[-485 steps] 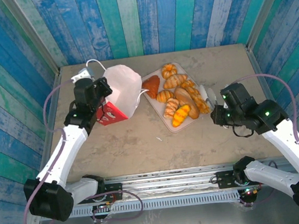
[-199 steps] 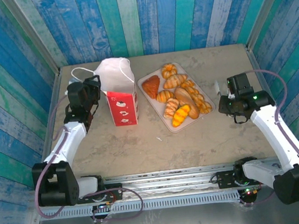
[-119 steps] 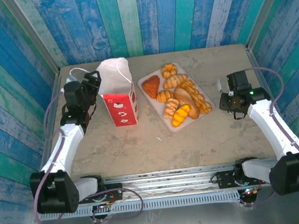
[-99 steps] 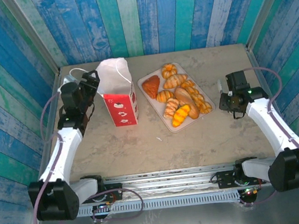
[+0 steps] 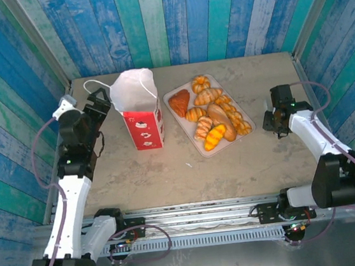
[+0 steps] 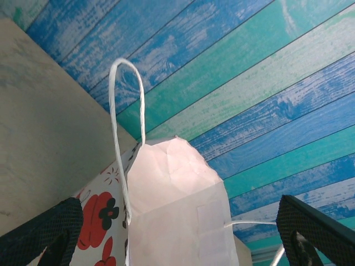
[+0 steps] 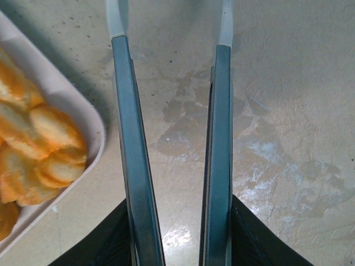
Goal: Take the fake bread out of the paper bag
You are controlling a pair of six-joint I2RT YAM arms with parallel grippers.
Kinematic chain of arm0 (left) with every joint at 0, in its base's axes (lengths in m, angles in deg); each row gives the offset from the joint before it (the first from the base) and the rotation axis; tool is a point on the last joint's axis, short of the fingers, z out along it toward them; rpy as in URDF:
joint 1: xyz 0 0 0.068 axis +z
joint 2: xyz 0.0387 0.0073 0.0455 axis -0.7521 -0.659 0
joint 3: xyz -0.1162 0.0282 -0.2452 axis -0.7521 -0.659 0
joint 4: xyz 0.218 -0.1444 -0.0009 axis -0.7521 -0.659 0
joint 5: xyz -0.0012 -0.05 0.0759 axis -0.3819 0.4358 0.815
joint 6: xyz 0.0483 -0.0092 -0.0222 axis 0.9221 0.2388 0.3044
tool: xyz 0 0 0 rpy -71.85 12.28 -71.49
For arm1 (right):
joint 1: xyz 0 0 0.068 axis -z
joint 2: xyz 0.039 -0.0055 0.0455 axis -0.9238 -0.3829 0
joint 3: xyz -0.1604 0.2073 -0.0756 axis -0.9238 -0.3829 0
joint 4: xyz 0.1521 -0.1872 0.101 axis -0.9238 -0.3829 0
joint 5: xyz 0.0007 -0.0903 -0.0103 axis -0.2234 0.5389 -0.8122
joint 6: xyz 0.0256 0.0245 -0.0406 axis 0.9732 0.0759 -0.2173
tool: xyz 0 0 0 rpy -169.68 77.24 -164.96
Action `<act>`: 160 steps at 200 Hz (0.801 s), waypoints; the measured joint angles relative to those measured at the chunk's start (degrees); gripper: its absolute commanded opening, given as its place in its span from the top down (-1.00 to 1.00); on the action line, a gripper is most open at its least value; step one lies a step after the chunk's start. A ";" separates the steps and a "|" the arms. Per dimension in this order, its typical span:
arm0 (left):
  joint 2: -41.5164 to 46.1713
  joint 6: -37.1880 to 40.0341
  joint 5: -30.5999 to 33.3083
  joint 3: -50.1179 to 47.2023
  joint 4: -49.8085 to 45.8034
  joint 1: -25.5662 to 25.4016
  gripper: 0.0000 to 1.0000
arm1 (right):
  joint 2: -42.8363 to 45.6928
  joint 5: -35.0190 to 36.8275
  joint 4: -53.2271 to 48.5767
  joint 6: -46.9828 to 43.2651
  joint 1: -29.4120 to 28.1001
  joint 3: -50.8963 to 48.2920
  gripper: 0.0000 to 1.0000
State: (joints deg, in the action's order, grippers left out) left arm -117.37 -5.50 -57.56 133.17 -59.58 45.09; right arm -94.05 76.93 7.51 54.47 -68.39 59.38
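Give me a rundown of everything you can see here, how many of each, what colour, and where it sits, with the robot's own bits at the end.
paper bag: one, white with a red lower band, standing upright left of the tray
tray: one, pale pink, centre-right of the table
fake bread: about nine, golden-orange to reddish-brown, all on the tray
table: one, beige
plank walls: blue and teal, on three sides
left fingers: two, black, spread open left of the bag, empty
right fingers: two, black, holding blue-grey tongs with pale tips over bare table right of the tray
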 measured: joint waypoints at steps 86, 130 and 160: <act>11.58 9.77 8.79 -2.64 -6.21 0.00 -0.88 | -9.73 -2.67 3.41 -1.31 1.49 -0.22 0.07; 12.63 11.21 12.50 -3.34 -8.00 0.00 -0.87 | -11.65 -3.06 4.24 -1.14 2.40 -2.12 -0.17; 12.66 11.54 13.90 -4.07 -8.59 0.00 -0.88 | -12.85 -3.34 4.17 -0.83 3.43 -3.39 -0.26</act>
State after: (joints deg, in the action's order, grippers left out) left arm -104.71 6.04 -43.66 129.10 -68.17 45.09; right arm -106.91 73.58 11.69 53.63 -64.96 55.99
